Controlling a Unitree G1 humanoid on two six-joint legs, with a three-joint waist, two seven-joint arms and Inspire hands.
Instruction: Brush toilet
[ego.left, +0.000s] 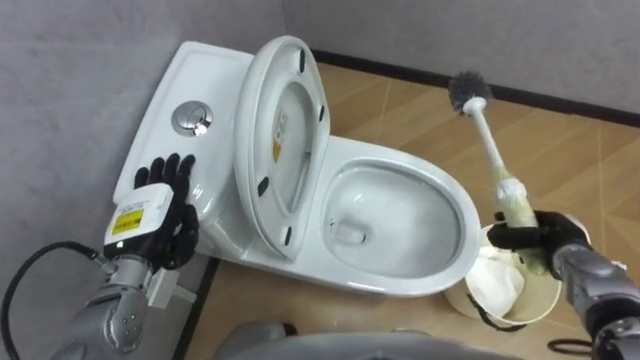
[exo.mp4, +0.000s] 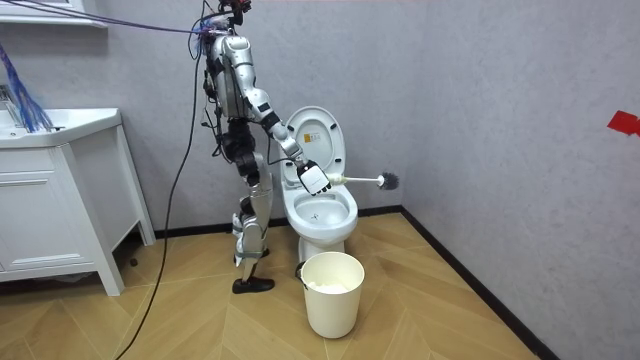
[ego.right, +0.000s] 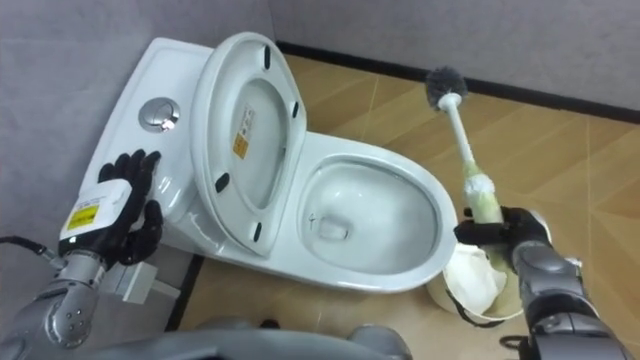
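Observation:
The white toilet (ego.left: 400, 290) has its seat and lid (ego.left: 280, 140) raised, and the bowl (ego.right: 370, 225) is open. My right hand (ego.left: 535, 235) is shut on the pale handle of the toilet brush (ego.left: 487, 140). Its dark bristle head (ego.left: 467, 92) points away from me, above the wooden floor to the right of the bowl and outside it. In the room view the toilet brush (exo.mp4: 365, 180) sticks out level toward the room view's right. My left hand (ego.left: 160, 205) is open, with straight fingers beside the tank's (ego.left: 185, 75) near left corner.
A cream bucket (ego.left: 510, 295) with white stuff inside stands on the floor just under my right hand, next to the bowl's right side. Grey walls close in behind and to the left of the toilet. A white sink cabinet (exo.mp4: 60, 190) stands at the room view's left.

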